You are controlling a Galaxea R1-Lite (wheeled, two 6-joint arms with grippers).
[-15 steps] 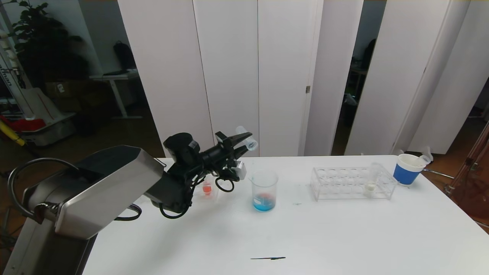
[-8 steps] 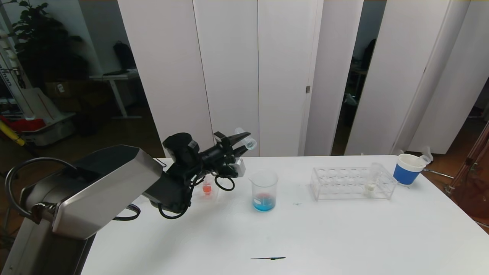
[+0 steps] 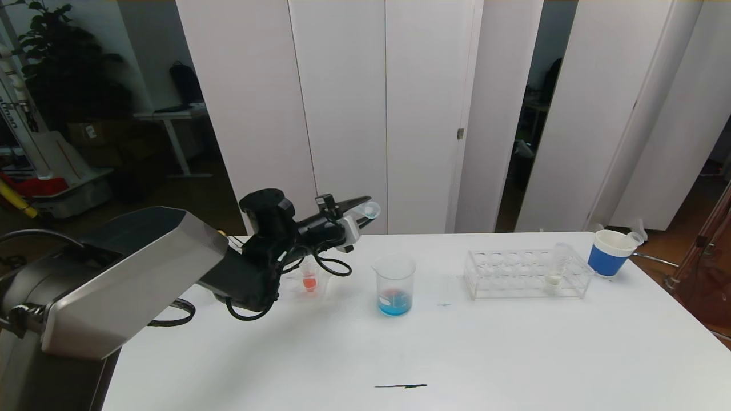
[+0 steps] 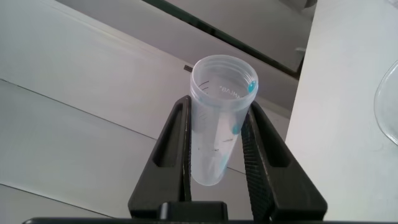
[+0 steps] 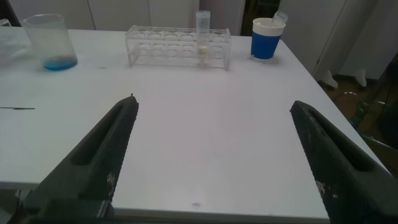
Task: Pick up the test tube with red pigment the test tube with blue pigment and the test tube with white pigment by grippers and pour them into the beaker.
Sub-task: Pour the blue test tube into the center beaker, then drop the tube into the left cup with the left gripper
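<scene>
My left gripper [image 3: 361,209] hangs above the table's back edge, left of the beaker [image 3: 394,284], and is shut on the test tube with blue pigment [image 4: 217,124]. That tube lies nearly level with its mouth away from the wrist. Only blue drops cling inside it. The beaker holds blue liquid with a red patch. The test tube with white pigment [image 3: 557,267] stands in the clear rack [image 3: 525,275] at the right. My right gripper [image 5: 214,109] is open over the near right part of the table, holding nothing.
A tube with red-orange liquid [image 3: 309,281] stands in a small clear holder behind the left arm. A blue-and-white paper cup [image 3: 610,252] stands beyond the rack at the far right. A thin black mark [image 3: 400,386] lies on the table near the front.
The left gripper has stayed nearly in place but has rolled, so the held tube lies flatter. Beaker, rack and cup have not moved.
</scene>
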